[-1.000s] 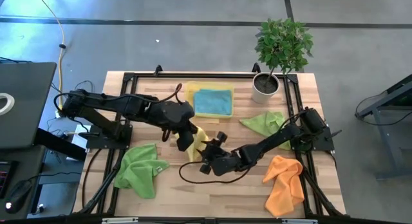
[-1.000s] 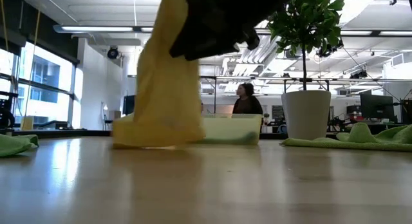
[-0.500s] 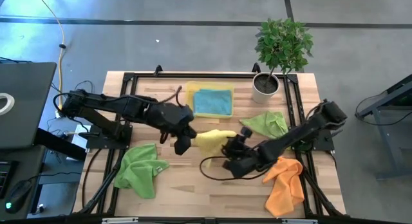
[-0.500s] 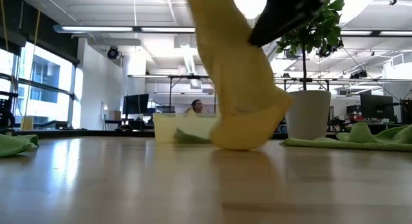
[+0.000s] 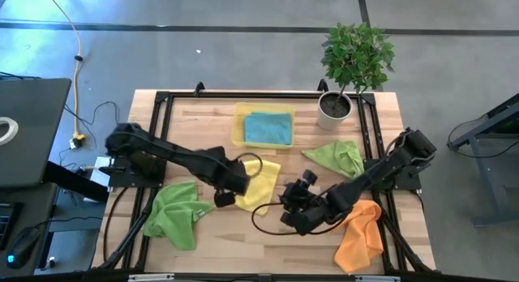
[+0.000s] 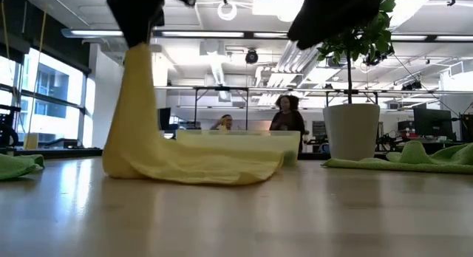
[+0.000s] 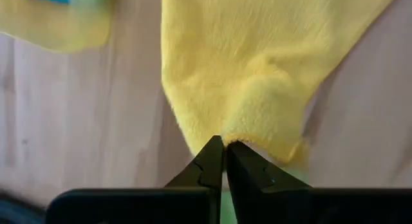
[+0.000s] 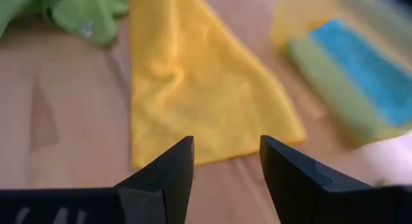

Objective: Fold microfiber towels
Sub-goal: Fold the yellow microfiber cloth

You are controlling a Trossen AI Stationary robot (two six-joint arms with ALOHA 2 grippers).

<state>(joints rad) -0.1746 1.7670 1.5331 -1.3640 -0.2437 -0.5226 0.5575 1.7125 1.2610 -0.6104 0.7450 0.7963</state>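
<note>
The yellow towel [image 5: 261, 181] lies mostly spread on the table's middle, with one end raised [image 6: 137, 72]. My left gripper [image 5: 225, 198] is shut on that raised end at the towel's left near side; it also shows in the left wrist view [image 7: 224, 147]. My right gripper [image 5: 286, 202] is open and empty, just right of the towel and above the table; the right wrist view [image 8: 226, 141] shows the towel [image 8: 193, 102] ahead of it. The blue towel [image 5: 268, 128] lies in the yellow tray [image 5: 238, 118]. My left gripper pinches a bunched corner of the yellow towel [image 7: 252, 130] between its two fingertips, from above, pointing down. That end rises from the table to the fingers [image 6: 137, 50]. The rest of the towel [image 6: 199, 167] lies on the table, slack.
A green towel [image 5: 177, 213] lies crumpled at the near left, another green one [image 5: 336, 156] at the right, and the orange one [image 5: 357, 229] at the near right. A potted plant [image 5: 334, 108] stands at the far right. People show in the room beyond the table.
My right gripper has moved toward the table's right, open and empty. My left gripper has come down and toward the near edge. The towel, first hanging bunched, now lies spread out.
</note>
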